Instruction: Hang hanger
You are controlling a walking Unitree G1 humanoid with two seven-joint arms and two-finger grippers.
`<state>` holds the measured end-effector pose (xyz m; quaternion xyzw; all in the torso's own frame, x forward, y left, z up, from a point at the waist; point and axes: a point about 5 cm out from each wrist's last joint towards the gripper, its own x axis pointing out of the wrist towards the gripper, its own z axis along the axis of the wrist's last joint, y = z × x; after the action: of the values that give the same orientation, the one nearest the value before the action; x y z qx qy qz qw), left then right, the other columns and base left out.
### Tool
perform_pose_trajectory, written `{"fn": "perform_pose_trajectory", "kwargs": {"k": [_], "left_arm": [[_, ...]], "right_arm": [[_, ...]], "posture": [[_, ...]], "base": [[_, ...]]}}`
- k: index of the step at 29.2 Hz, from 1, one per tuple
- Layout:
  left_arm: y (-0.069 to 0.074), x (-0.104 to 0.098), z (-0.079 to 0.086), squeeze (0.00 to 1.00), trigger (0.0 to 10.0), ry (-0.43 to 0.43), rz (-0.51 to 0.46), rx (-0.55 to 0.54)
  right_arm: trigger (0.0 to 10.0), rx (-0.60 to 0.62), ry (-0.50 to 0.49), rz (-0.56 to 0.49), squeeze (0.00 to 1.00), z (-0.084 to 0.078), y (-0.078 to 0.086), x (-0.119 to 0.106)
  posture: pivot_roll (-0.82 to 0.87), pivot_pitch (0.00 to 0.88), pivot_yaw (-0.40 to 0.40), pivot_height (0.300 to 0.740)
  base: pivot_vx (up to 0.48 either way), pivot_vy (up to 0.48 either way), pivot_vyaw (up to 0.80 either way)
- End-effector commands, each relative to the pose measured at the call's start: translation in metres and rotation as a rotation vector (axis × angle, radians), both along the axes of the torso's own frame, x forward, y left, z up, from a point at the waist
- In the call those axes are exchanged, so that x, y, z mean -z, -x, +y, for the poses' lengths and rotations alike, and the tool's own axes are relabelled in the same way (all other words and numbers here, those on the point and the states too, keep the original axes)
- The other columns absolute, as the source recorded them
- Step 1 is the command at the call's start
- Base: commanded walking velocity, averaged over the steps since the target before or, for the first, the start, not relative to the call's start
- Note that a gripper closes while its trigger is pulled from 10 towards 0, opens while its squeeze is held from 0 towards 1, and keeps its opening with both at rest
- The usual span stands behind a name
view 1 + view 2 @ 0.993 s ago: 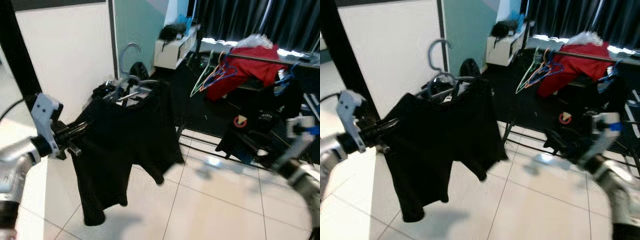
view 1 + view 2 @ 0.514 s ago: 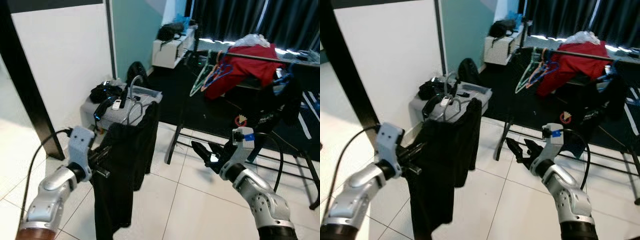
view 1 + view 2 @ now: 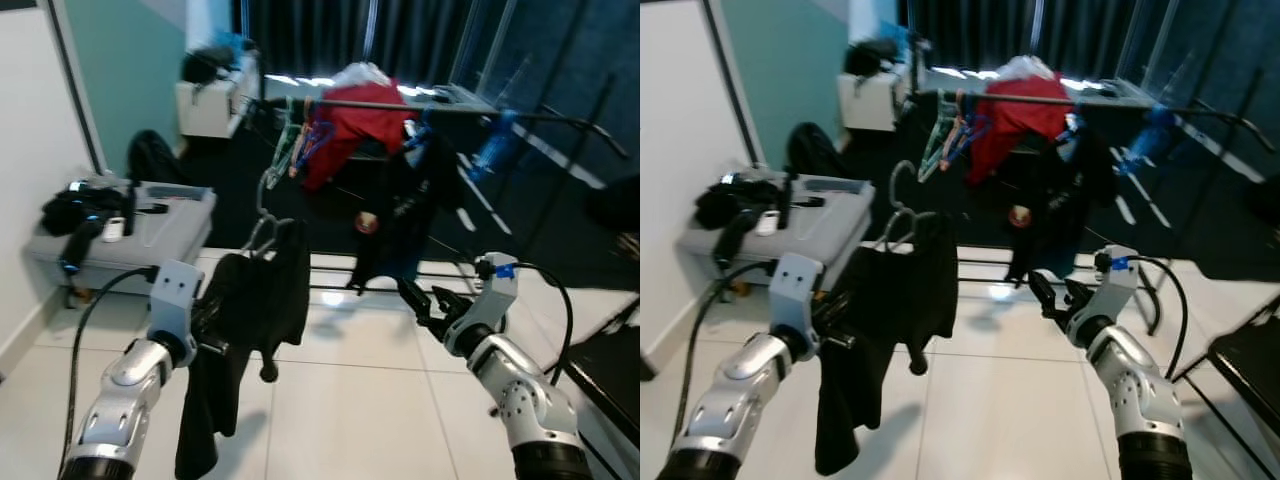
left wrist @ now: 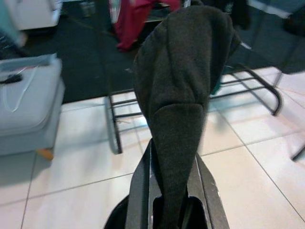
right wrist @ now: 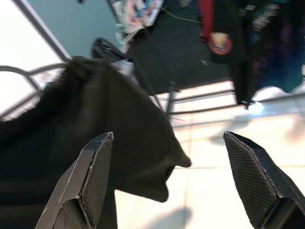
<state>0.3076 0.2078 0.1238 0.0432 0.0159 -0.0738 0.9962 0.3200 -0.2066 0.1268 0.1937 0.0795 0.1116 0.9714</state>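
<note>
A black shirt (image 3: 250,310) hangs on a grey wire hanger (image 3: 258,236) whose hook stands up above it. My left gripper (image 3: 212,328) is shut on the shirt's shoulder at the hanger's end and holds it in the air over the tiled floor; in the left wrist view the fingers (image 4: 206,183) pinch the dark cloth (image 4: 183,86). My right gripper (image 3: 425,303) is open, a short way right of the shirt, with nothing between its fingers (image 5: 93,176). Ahead stands a clothes rack with a dark rail (image 3: 400,104) carrying coloured hangers (image 3: 298,148) and a black garment (image 3: 408,200), with a red garment behind it.
A grey storage box (image 3: 150,228) with black items and cables sits on the left by the wall. A white cabinet (image 3: 208,100) stands at the back. The rack's floor bars (image 4: 143,117) run low across the tiles. A black chair (image 3: 1245,350) is at the right.
The camera has swung to the right, so the clothes rack now stands in front and the white wall is only a narrow strip at the left edge. The shirt stays in my left gripper; the right gripper stays open.
</note>
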Motion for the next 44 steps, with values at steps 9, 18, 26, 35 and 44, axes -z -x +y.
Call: {"fn": "perform_pose_trajectory", "kwargs": {"k": [9, 18, 26, 35, 44], "left_arm": [[0.012, -0.008, 0.018, 0.0, 10.0, 0.027, -0.091, -0.215], [0.019, -0.012, 0.006, 0.0, 10.0, 0.01, -0.133, -0.142], [0.02, -0.018, -0.008, 0.0, 10.0, -0.001, -0.169, -0.083], [0.022, -0.02, -0.019, 0.0, 10.0, -0.009, -0.174, -0.045], [0.021, -0.022, -0.02, 0.0, 10.0, -0.019, -0.175, -0.067]], "right_arm": [[10.0, 0.004, 0.037, 0.005, 0.0, -0.004, -0.002, 0.002], [10.0, 0.007, 0.028, -0.031, 0.0, -0.004, -0.001, -0.002], [10.0, -0.006, 0.028, -0.044, 0.0, -0.003, -0.001, -0.002], [10.0, -0.017, 0.027, -0.049, 0.0, -0.003, 0.0, -0.001], [10.0, -0.016, 0.029, -0.056, 0.0, -0.003, 0.0, -0.001]], "posture": [[-0.05, 0.0, -0.09, 0.74], [-0.05, 0.0, -0.092, 0.74], [-0.05, 0.0, -0.095, 0.74], [-0.04, 0.0, -0.093, 0.74], [-0.05, 0.0, -0.091, 0.74]], "base": [[0.0, 0.0, -0.8], [0.0, 0.0, -0.53], [0.42, 0.0, 0.0], [0.48, 0.0, -0.8], [0.48, 0.0, -0.46]]}}
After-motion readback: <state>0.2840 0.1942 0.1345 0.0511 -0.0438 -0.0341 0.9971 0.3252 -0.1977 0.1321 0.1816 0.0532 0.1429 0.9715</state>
